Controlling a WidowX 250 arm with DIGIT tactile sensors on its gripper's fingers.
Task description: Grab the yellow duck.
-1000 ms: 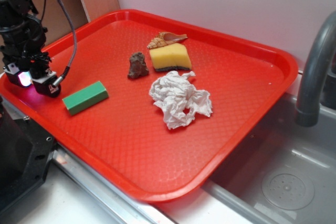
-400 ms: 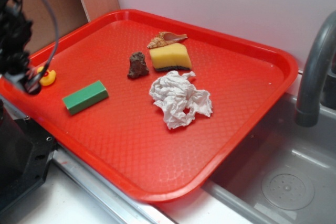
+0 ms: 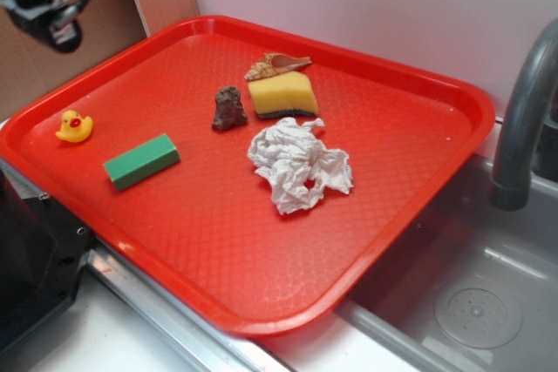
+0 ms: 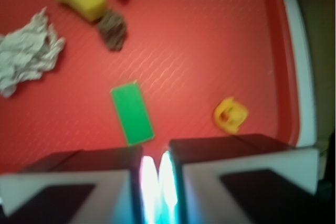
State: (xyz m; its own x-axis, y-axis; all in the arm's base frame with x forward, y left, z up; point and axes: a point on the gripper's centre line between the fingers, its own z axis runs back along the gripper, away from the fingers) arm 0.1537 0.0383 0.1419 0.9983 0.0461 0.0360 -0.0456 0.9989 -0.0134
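Exterior footage showed the tiny yellow rubber duck with its orange-red beak [image 3: 74,126] sitting upright on the red plastic tray [image 3: 418,93], close to the tray's left rim and just beside the green rectangular block [image 3: 141,161], apart from it. The black gripper [image 3: 48,19] hung high above the tray's left corner, well clear of the duck and holding nothing. From the wrist camera the duck [image 4: 230,115] lay ahead and to the right of the two dark fingers [image 4: 231,153], whose inner faces stood nearly together with only a thin glowing slit between them, so the pincer [image 4: 155,174] read as closed. A good grab would likely call for spreading the fingers first, then shifting sideways until the duck sat centred in the gap before descending. The approach probably needed care at the rim, since one finger could catch the raised edge, and at the block [image 4: 132,113], which could be nudged. Such a small rounded toy might squirt out sideways, so closing low around its body seemed wiser than pinching its head.
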